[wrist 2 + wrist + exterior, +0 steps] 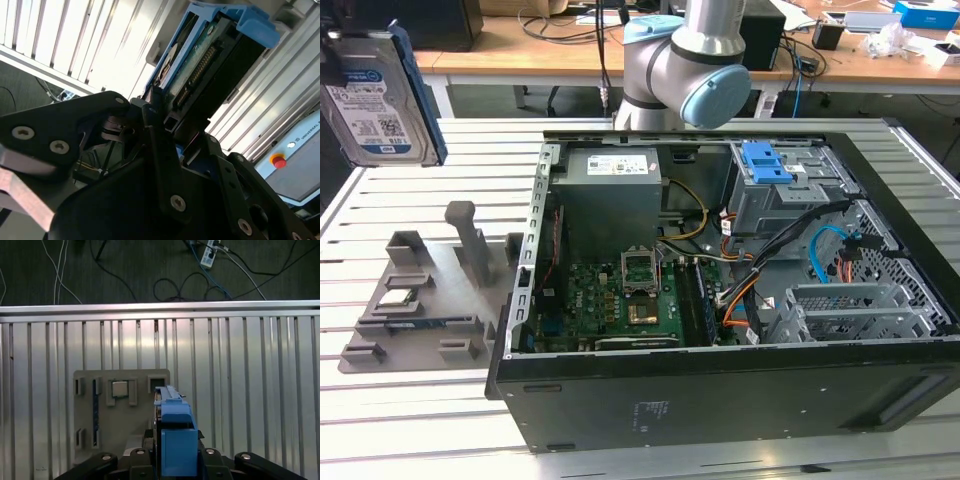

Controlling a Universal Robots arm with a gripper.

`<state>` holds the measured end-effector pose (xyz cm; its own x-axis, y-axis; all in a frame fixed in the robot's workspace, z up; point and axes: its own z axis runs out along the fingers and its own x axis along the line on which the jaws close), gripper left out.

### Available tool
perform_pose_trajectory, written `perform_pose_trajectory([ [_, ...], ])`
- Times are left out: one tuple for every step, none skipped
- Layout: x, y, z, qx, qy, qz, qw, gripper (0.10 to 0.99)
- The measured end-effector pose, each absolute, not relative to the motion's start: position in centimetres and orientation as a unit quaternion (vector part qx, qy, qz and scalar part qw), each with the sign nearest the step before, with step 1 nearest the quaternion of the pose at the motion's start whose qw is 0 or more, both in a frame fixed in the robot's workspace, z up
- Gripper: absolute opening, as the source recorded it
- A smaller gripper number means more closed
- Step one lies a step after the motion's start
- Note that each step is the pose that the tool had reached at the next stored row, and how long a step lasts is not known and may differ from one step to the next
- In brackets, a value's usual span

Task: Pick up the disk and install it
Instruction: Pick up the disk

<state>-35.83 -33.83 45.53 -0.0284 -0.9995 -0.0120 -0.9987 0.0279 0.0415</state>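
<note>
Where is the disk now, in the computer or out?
Out. The disk hangs at the exterior view's left, outside the open computer case; the first wrist view shows the gripper clamping it.

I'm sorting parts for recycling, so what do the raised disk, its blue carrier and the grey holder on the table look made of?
The disk: likely metal, a silvery face under a glossy label. The blue carrier: moulded plastic, matte, evenly coloured. The grey holder: probably plastic, dull and single-toned, perhaps printed. The table: slatted aluminium, judging by its bright sheen.
</note>
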Motion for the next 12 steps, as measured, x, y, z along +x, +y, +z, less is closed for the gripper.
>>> perform_pose_trajectory([
  [-35.8, -33.8, 45.9, 0.697, -0.717, -0.019, 0.01, 0.365],
  [-35.8, -33.8, 46.2, 0.697, -0.717, -0.019, 0.01, 0.365],
  [-35.8, -33.8, 46.5, 0.697, -0.717, -0.019, 0.01, 0.365],
  [-35.8, -33.8, 46.7, 0.697, -0.717, -0.019, 0.01, 0.365],
  [-35.8, -33.8, 46.9, 0.697, -0.717, -0.019, 0.01, 0.365],
  [-35.8, -33.8, 47.2, 0.697, -0.717, -0.019, 0.01, 0.365],
  [-35.8, -33.8, 47.4, 0.697, -0.717, -0.019, 0.01, 0.365],
  [-35.8, -33.8, 47.7, 0.697, -0.717, -0.019, 0.01, 0.365],
  [-35.8, -33.8, 47.9, 0.697, -0.717, -0.019, 0.01, 0.365],
  [-35.8, -33.8, 48.1, 0.697, -0.717, -0.019, 0.01, 0.365],
  [-35.8, -33.7, 48.5, 0.697, -0.717, -0.019, 0.01, 0.365],
  [-35.8, -33.7, 48.7, 0.697, -0.717, -0.019, 0.01, 0.365],
])
